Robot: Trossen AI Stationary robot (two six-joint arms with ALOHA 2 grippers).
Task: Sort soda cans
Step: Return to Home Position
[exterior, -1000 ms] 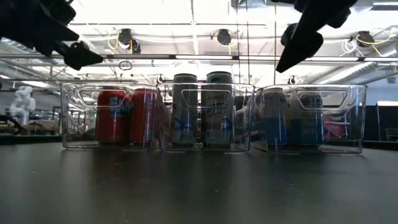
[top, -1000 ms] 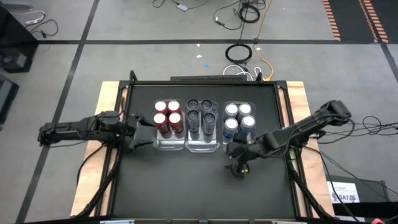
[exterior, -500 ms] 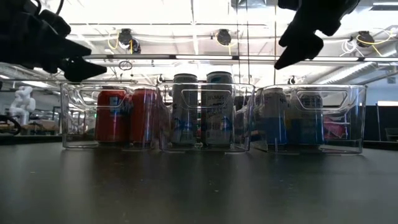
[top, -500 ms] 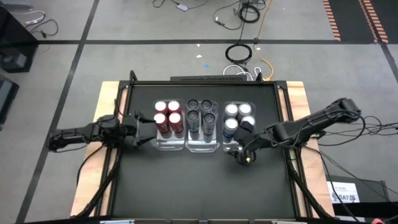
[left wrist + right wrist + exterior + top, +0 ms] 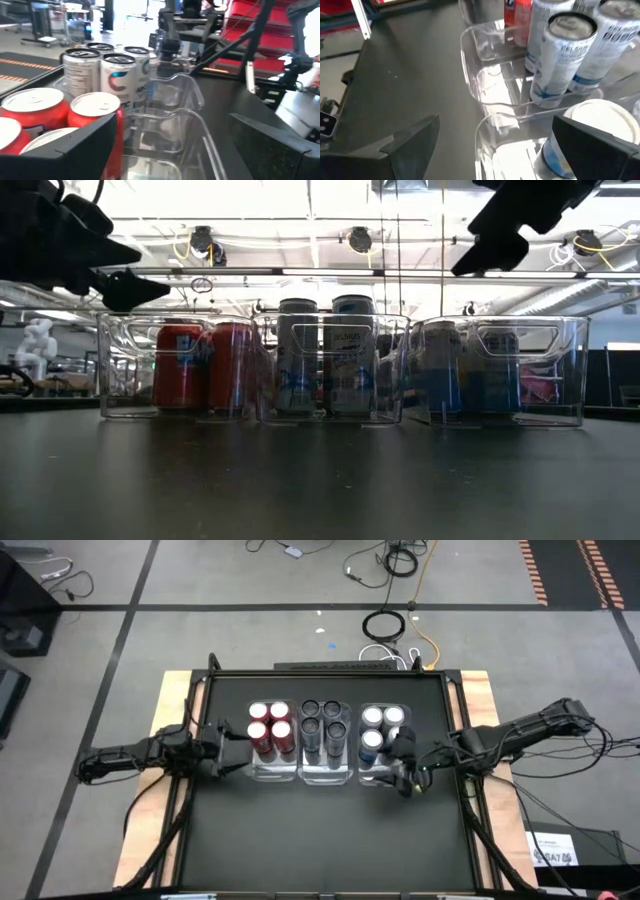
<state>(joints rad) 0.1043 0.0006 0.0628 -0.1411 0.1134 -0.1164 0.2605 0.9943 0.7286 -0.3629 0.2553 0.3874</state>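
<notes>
Jaws are hanging open on both sides. I'm seeing left gripper [image 5: 232,748] hovering just beside red cans [image 5: 270,724], right gripper [image 5: 402,764] near silver-blue cans [image 5: 384,726], both above worktop [image 5: 320,835].

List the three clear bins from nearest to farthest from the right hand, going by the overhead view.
1. Right bin, silver-blue cans: right by the right hand.
2. Centre bin, dark cans: one bin over.
3. Left bin, red cans: far side, next to the left hand.
</notes>
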